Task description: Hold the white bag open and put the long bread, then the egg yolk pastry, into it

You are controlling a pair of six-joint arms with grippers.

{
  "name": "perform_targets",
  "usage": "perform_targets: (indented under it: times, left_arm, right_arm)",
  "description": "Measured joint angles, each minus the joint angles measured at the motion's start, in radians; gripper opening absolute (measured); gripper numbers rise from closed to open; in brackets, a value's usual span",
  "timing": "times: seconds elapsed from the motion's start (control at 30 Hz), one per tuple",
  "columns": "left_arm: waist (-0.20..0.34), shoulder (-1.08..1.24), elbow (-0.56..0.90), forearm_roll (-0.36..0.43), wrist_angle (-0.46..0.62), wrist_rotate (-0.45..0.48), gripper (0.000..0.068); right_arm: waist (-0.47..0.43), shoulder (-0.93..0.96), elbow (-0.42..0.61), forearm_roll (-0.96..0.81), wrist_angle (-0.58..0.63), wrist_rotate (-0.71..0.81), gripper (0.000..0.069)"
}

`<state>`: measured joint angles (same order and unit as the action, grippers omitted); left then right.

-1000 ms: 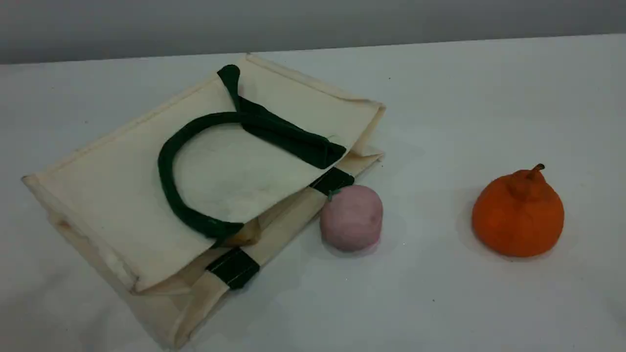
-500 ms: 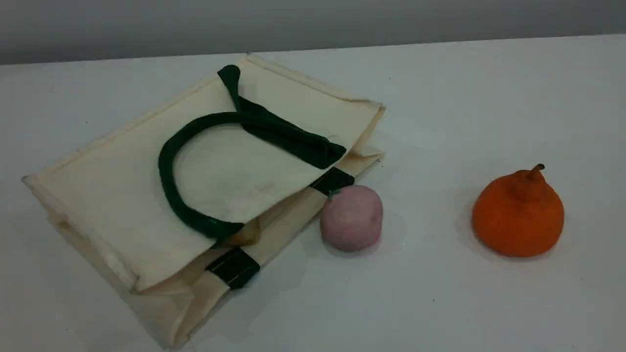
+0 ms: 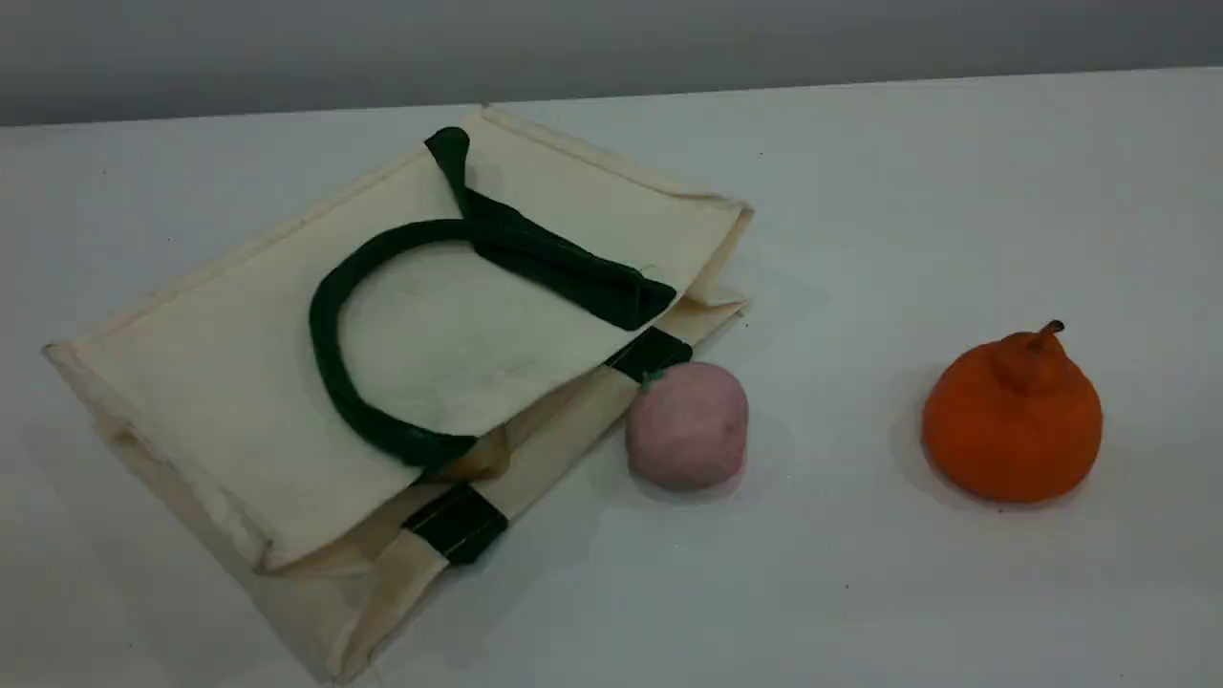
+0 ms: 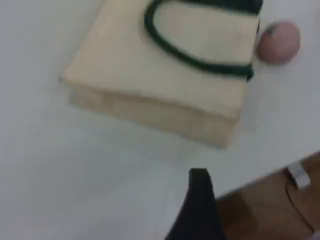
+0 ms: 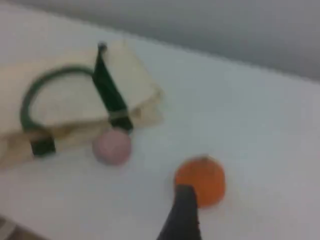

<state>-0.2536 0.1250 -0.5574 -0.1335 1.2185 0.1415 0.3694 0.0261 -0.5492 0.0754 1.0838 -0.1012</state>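
White bag (image 3: 239, 382) lies flat on the table (image 3: 908, 191) in the scene view, green handle (image 3: 330, 363) on top, mouth shut. A pink ball (image 3: 686, 425) touches its near edge, and an orange fruit (image 3: 1013, 420) sits well apart on the right. No arm shows, and nothing has moved in the last second. I see no long bread or egg yolk pastry outside, so I think both are already in the bag.

Left wrist view: the left gripper (image 4: 200, 210) hangs above the table near the bag, closed, holding nothing.

Right wrist view: the right gripper (image 5: 182, 215) hangs by the orange fruit, closed and empty.
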Motion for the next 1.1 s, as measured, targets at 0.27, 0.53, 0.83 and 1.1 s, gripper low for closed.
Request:
perform_targets:
  times: [0.27,0.53,0.83,1.1]
  left_arm:
    - [0.0,0.001,0.022,0.008,-0.072,-0.001,0.0533]
    - [0.0,0.002,0.053,0.045,-0.138,-0.048,0.0498]
    - [0.0,0.002,0.051,0.056,-0.136,-0.062,0.047]
    - [0.0,-0.028,0.051,0.053,-0.136,-0.061,0.047]
  right_arm:
    - [0.0,-0.004,0.043,0.016,-0.021,0.005,0.0587]
    - [0.0,-0.006,0.042,0.013,-0.019,0.005,0.0587]
    - [0.0,-0.006,0.042,0.012,-0.019,0.005,0.0585]
    - [0.0,-0.006,0.042,0.012,-0.019,0.006,0.0585]
